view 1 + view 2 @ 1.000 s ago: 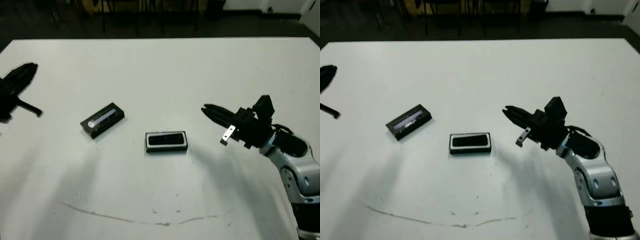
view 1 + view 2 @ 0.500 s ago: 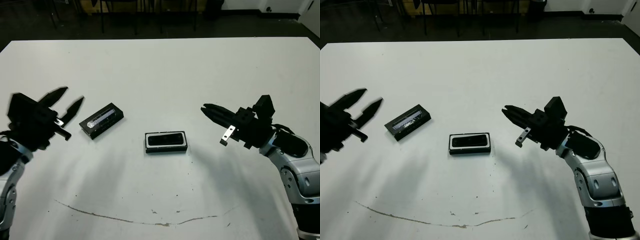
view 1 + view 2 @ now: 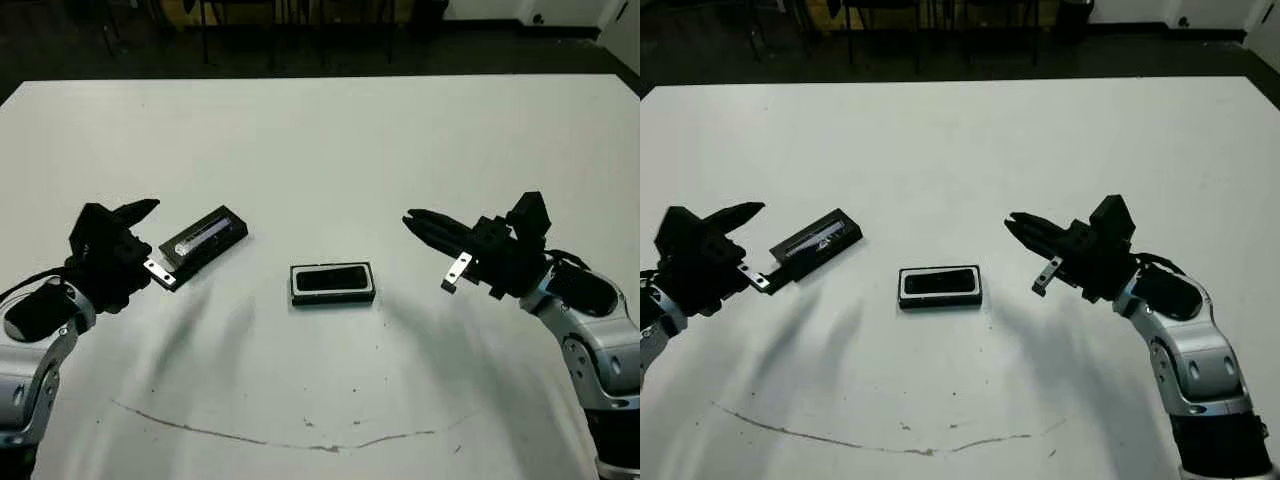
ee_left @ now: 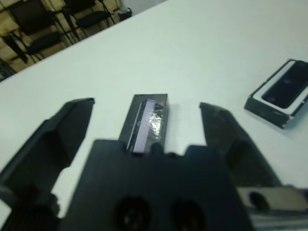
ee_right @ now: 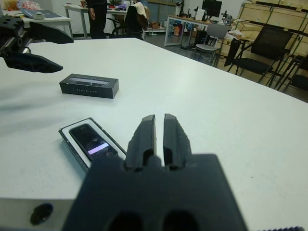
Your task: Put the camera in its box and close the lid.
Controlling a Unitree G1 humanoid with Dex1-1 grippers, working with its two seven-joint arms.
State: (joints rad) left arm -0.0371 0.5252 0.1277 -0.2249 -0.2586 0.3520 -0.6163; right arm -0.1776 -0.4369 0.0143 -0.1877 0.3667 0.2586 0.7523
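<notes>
The camera (image 3: 332, 279) already lay inside the box (image 3: 296, 291), which stood in the middle of the white desk (image 3: 320, 140), so the first part of the task looked done. The lid (image 3: 204, 240) was not yet on; it lay apart from the box, toward the robot's left. The left pincer (image 4: 147, 125) was opened wide, with the lid just ahead between its two fingers but not touching them, as far as I could see. The right pincer (image 5: 156, 134) had its fingers pressed nearly together, held nothing, and hovered to the right of the box. What remained, I judged, was to grasp the lid, carry it over the box, and press it down.
</notes>
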